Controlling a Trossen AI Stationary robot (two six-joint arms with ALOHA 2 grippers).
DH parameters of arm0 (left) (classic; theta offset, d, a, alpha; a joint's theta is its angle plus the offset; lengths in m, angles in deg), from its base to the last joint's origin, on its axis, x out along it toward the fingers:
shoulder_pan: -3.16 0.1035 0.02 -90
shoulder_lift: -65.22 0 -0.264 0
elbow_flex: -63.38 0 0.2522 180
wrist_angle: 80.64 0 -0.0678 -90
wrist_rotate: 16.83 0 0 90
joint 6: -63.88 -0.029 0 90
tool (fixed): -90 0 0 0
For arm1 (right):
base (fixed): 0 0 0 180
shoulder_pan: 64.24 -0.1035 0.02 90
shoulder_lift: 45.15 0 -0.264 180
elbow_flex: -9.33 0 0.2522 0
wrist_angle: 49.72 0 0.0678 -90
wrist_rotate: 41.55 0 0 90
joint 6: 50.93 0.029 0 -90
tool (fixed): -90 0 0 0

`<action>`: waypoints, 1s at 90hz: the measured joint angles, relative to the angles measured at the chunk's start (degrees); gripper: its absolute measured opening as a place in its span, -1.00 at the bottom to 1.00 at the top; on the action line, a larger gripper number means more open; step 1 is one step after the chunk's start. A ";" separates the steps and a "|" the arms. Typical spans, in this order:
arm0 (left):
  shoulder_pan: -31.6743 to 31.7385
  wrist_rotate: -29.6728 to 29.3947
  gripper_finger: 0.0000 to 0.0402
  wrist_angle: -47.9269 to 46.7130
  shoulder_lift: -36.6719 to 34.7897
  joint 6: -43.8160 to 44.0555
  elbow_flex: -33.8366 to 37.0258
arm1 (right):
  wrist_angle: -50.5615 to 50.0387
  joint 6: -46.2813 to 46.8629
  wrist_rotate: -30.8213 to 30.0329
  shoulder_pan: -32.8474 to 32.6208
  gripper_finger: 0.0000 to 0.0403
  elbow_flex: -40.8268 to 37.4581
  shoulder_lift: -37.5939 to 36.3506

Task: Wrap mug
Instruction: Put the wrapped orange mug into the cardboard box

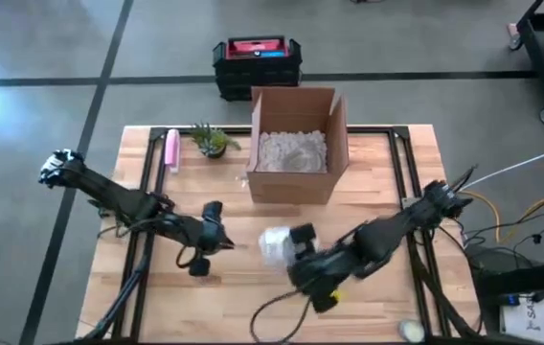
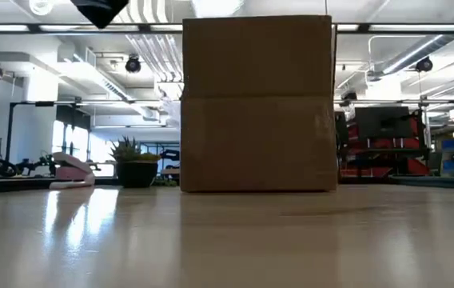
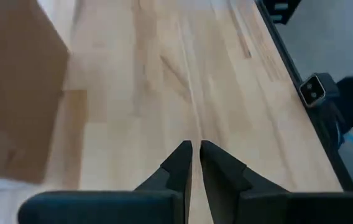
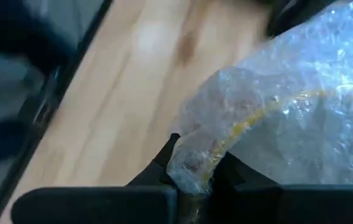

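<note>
Nearest our right wrist camera, the bubble-wrapped mug (image 4: 288, 118) sits pinched by a fold of wrap in our right gripper (image 4: 192, 165). On the left, our left gripper (image 1: 216, 230) hovers clenched and empty. The bundle hangs just in front of the cardboard box (image 1: 296, 144); we judge the thin fold could slip or tear. Plant (image 1: 213, 141) and pink object (image 1: 170, 149) stay clear.
</note>
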 joint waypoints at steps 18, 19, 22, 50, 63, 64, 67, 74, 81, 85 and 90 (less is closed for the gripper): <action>0.09 -2.55 -0.90 0.99 -0.49 -2.87 0.00 | -0.21 0.94 -8.26 12.79 -0.93 0.89 -5.53; 0.09 -2.56 -0.90 0.99 -0.41 -3.10 0.00 | -0.24 1.13 -8.09 13.81 -0.93 0.89 -5.69; 0.10 -2.59 -0.90 1.03 -0.14 -3.66 0.00 | -0.36 1.29 -7.15 17.00 -0.93 0.89 -6.26; 1.21 -2.55 -0.90 -0.13 2.23 -7.25 0.02 | -0.40 3.44 17.74 47.97 -0.93 -0.33 -1.43; 1.86 -2.48 -0.90 -0.56 2.13 -7.27 0.02 | -1.97 3.25 26.64 53.49 -0.93 -1.72 3.32; 1.90 -2.48 -0.90 -0.56 2.12 -7.28 0.02 | -2.23 3.05 26.78 53.59 -0.93 -1.82 3.79; 2.00 -2.46 -0.90 -0.60 2.06 -7.53 0.02 | -2.70 2.61 26.96 53.71 -0.93 -2.14 5.04; 2.01 -2.46 -0.90 -0.58 1.98 -8.41 0.02 | -2.85 1.25 27.56 53.48 -0.93 -2.50 8.17; 2.01 -2.44 -0.90 -0.53 1.97 -8.52 0.02 | -3.22 0.84 27.89 53.18 -0.89 -2.48 10.09; 2.01 -2.44 -0.90 -0.51 1.97 -8.49 0.02 | -3.67 1.62 27.81 53.04 -0.81 -2.43 11.12; 2.01 -2.44 -0.90 -0.38 1.97 -8.42 0.02 | -3.74 2.90 27.59 52.98 -0.69 -2.37 12.40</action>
